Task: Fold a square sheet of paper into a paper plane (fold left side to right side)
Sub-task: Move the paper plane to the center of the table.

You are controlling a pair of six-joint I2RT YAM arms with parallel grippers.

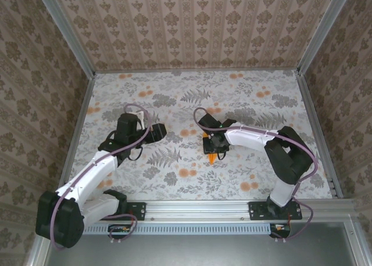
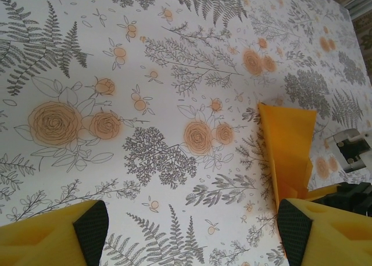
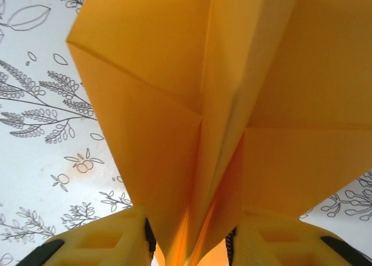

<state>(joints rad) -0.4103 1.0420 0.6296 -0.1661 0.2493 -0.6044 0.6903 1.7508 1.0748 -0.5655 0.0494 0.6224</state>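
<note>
With the right fingers (image 3: pixel 110 243) closing on it, the paper plane (image 3: pixel 174 103) is found close to the middle of the surface (image 1: pixel 256 92), a touch to the right. From above, only a small bright orange tip of it (image 1: pixel 213 157) can be made out, poking from under the right fingers (image 1: pixel 213 148) toward the near edge, and a bit more orange on their far side.

Up close at the right wrist, the folded layers are seen at the centre crease, right where the two yellow fingers, still apart, are closing onto them. From between the fingers the paper is fanned out wide, with slanting fold lines laid to either side of the crease. Whether the plane is touching the surface cannot be told.

Over on the left, the left fingers (image 1: pixel 158 131) are pointed to the right, toward the plane, and are kept apart from it. At the left wrist, the left fingers (image 2: pixel 46 237) are spread wide, and nothing but grey ferns and printed blossoms on the surface (image 2: pixel 145 103) is seen between them. The plane (image 2: pixel 288 150) is caught at the right of that view, beyond the right-hand fingertip, as a narrow upright orange wedge.
</note>
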